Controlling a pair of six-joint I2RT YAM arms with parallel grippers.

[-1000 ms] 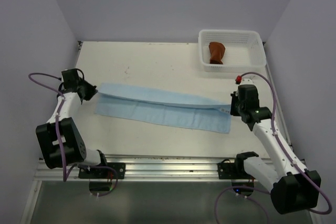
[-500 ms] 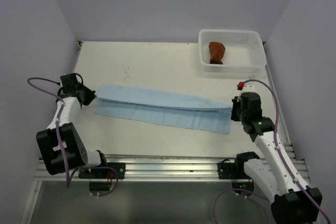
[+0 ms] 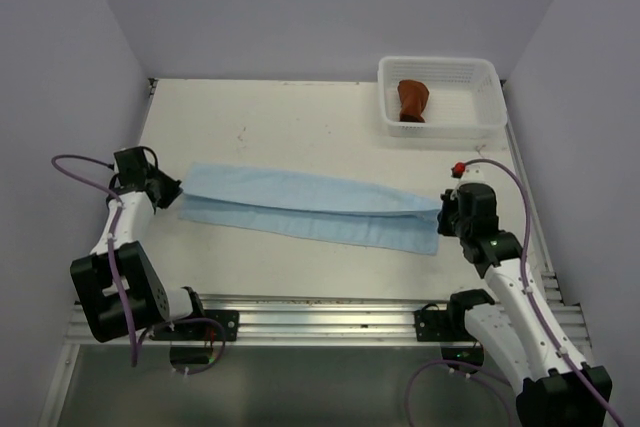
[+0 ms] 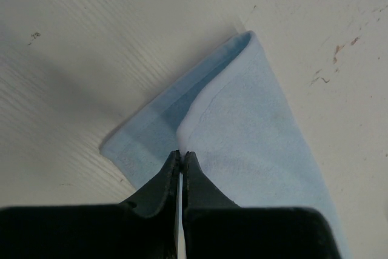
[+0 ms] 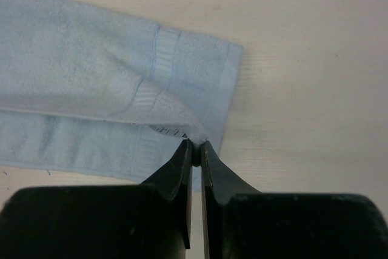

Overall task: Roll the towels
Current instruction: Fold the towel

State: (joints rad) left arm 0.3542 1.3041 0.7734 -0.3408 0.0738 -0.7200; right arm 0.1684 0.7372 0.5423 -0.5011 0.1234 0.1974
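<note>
The light blue towel (image 3: 310, 206) lies stretched across the table, its far long edge folded over toward the near edge. My left gripper (image 3: 176, 187) is shut on the towel's left corner (image 4: 200, 125), and the jaws pinch the upper layer. At the other end, my right gripper (image 3: 441, 213) is shut on the right corner of the blue towel (image 5: 109, 77), with a white label showing at the pinch. The rust brown-red towel (image 3: 411, 100) sits bunched inside the white mesh basket (image 3: 482, 71) at the back right.
The basket stands against the back right corner, close to the side wall. A metal rail (image 3: 320, 312) runs along the near table edge between the arm bases. Bare table (image 3: 290, 127) lies behind the blue towel.
Both grippers have drawn the held edge of the blue towel toward the near side, so the fold covers more of the lower layer. The right gripper also shifted slightly nearer.
</note>
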